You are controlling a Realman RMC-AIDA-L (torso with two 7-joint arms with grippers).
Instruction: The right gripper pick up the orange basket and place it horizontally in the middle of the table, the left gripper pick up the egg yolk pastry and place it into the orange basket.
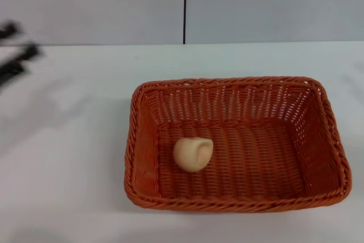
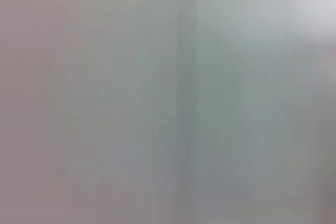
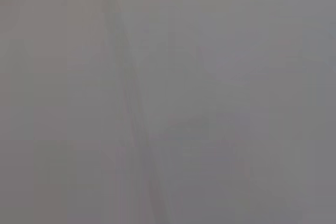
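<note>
I see a deep orange basket (image 1: pixel 236 143) with an open woven pattern on its sides and a braided rim, a pale beige pastry (image 1: pixel 193 153) inside it, a plain white table (image 1: pixel 68 157), a black gripper (image 1: pixel 14 55) at my left, and a grey wall (image 1: pixel 91 4) with one dark vertical seam
</note>
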